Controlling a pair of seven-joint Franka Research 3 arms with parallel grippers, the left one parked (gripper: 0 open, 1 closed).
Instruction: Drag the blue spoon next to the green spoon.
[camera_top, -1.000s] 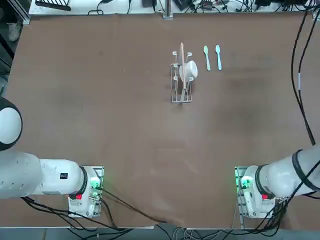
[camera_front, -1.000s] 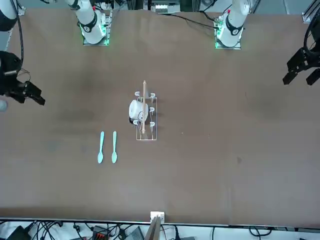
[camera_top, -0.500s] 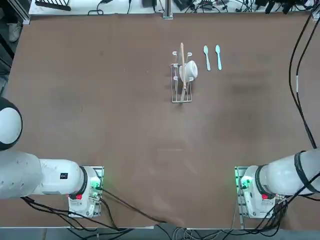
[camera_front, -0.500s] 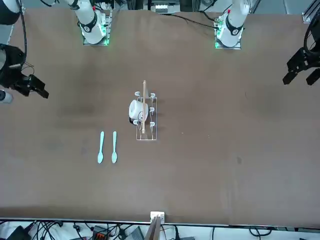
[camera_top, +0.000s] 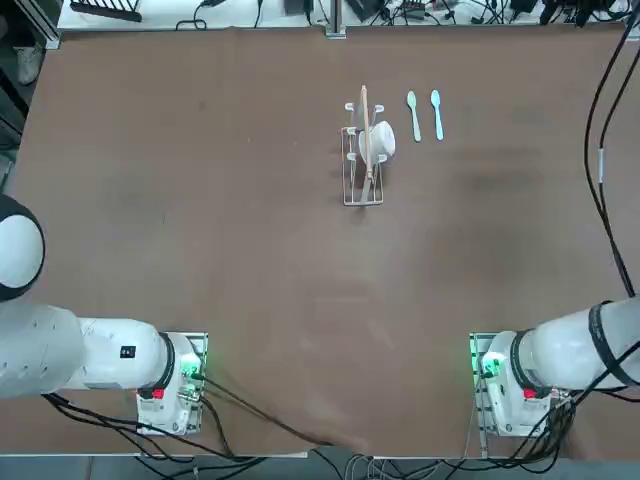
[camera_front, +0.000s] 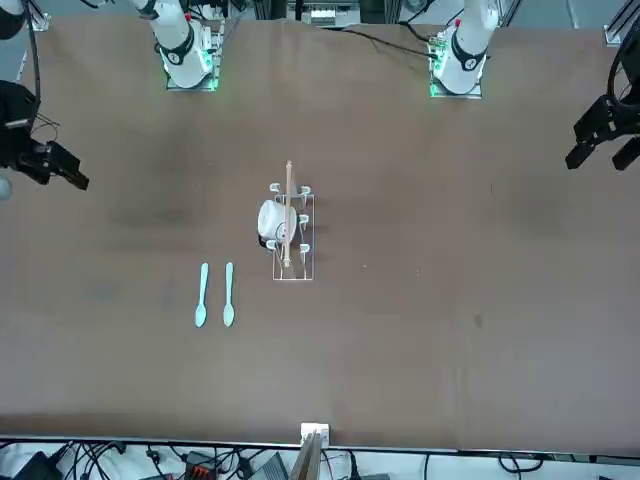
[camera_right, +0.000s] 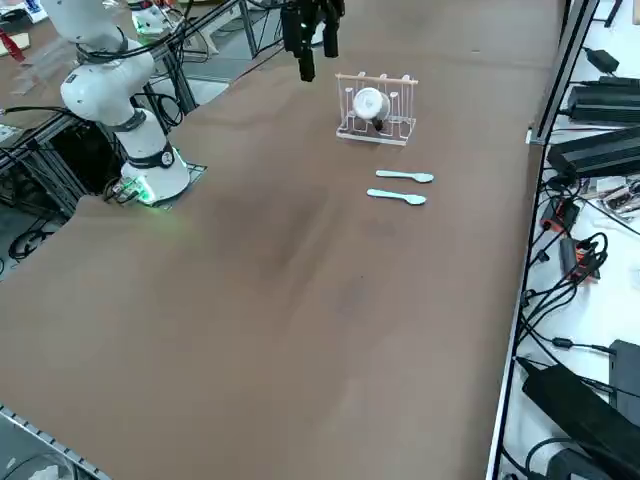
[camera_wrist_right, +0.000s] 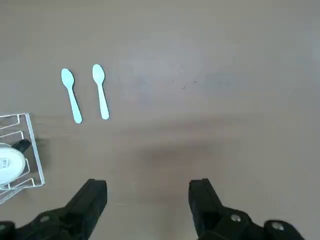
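Brown tabletop, one, broad and matte, is filling most of the workspace; beyond its far edge a white work surface is carrying black cables and black equipment.

Blue spoon, one: is lying flat on the tabletop, toward the far edge and right of the middle. Its oval bowl is pointing at the far edge, its thin handle back toward the robot's side; its long axis is running nearly straight away from the robot, with a very slight slant.

Green spoon, one: is lying just to the left of the blue spoon, bowl likewise facing the far edge, its axis running nearly parallel. The two are lying side by side without touching. Spoons in total: two.

White wire rack, one: is standing left of both spoons, apart from them, and is holding one white cup, turned on its side.

Right gripper, one: is hovering over the robot's right part of the tabletop, its two black fingers standing wide apart, nothing resting between them.
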